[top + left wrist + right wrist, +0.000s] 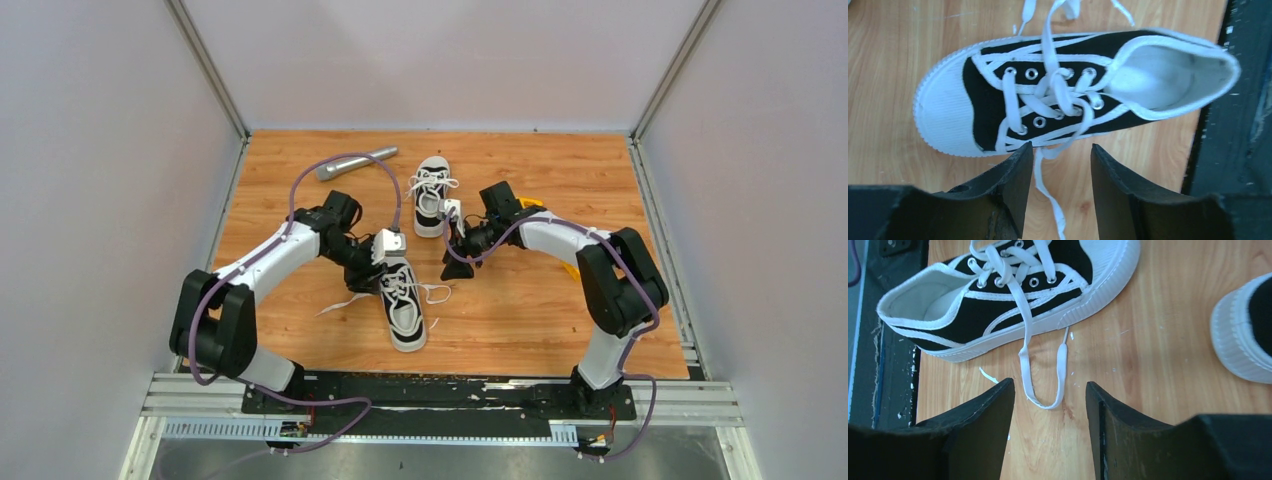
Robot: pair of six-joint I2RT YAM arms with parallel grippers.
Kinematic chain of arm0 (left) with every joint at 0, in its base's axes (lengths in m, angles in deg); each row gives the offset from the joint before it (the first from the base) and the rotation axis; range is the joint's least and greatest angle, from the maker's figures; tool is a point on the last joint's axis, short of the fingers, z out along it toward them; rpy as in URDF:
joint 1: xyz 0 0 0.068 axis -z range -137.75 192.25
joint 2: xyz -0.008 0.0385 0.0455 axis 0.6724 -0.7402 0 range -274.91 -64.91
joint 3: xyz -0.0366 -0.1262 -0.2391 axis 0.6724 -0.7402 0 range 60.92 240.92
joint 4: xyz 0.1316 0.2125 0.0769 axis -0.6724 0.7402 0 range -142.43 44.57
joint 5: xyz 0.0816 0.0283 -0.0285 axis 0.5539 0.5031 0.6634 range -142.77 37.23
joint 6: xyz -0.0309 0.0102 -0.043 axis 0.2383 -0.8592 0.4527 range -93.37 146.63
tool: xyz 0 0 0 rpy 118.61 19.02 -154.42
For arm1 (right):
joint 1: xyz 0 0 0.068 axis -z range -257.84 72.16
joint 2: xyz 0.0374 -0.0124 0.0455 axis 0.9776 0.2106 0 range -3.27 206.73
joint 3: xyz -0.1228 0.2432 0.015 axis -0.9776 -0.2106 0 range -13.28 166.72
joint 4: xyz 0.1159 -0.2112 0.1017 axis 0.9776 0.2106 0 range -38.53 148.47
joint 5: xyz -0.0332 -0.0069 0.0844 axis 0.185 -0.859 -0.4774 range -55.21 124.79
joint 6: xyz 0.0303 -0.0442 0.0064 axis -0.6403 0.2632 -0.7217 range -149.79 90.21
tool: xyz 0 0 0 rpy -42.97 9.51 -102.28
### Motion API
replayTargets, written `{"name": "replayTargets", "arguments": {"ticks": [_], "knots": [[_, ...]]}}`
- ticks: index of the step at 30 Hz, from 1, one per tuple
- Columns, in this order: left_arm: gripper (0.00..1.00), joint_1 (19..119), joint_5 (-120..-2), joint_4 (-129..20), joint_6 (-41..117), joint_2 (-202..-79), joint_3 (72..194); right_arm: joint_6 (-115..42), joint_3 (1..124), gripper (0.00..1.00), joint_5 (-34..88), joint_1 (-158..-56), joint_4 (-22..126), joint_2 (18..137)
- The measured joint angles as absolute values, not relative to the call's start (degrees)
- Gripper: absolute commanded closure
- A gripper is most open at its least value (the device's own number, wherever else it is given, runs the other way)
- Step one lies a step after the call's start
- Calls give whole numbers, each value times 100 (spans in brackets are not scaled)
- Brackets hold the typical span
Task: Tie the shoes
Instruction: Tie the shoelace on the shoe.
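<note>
Near shoe (403, 308): lies close to the near edge of the desk (520, 320), about midway along it, heel toward that edge. The laces are threaded and crossed over the tongue, but no knot or bow shows. One loose end (1050, 200) trails over the wood on one side, and a slack loop (1024, 362) lies flat on the other. Judged untied.

Far shoe (431, 195): stands around the middle of the desk, toward the far edge. Its laces fan out to both sides, and the top view is too small to tell whether that is a finished bow.

Progress: at best one shoe done; the near shoe's whole knot is outstanding.

Left pincer (1060, 172): jaws apart and gripping nothing. The loose end runs between them unpinched.

Right pincer (1050, 407): jaws apart and empty, held well above the slack loop.

Clearances:
- The two pincers are near each other over the near shoe, so crossing the laces risks contact.
- The far shoe's toe is just beside the right pincer.
- A grey cylinder (355, 163) lies toward the far left corner, well apart.
- A yellow item (571, 268) sits under the right arm.
- Bare wood remains along the left and right edges.
</note>
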State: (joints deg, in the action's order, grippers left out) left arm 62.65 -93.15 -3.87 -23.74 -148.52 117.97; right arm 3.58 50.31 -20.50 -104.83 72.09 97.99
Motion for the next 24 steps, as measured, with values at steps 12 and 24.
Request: {"name": "replayTargets", "arguments": {"ticks": [12, 24], "knots": [[61, 6099, -8651, -505, -3294, -16069, 12488, 568, 5031, 45, -2015, -10658, 7376, 9785], [57, 6016, -8524, 273, -4865, -17081, 12906, 563, 5027, 44, -1919, -10653, 7446, 9639]]}}
